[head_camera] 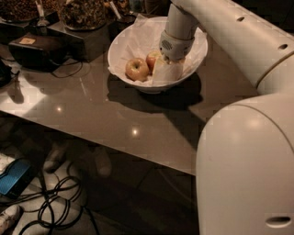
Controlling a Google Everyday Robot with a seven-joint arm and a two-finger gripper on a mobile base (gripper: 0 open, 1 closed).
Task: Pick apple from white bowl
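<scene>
The white bowl point(201, 51) stands at the back of the grey table, lined with crumpled white paper. Two apples show inside it. The redder apple point(152, 58) lies near the bowl's middle, partly hidden by my gripper. A paler yellow-red apple point(137, 69) lies to its left. My gripper point(167, 69) reaches down into the bowl from the right, right beside the red apple and touching or nearly touching it. My white arm fills the right side of the view.
A black box point(33, 51) with cables sits on the table at the left. Containers of snacks point(85, 13) stand behind the bowl. The table's front edge point(138, 156) runs diagonally. Cables point(59, 209) and a blue object point(14, 176) lie on the floor below.
</scene>
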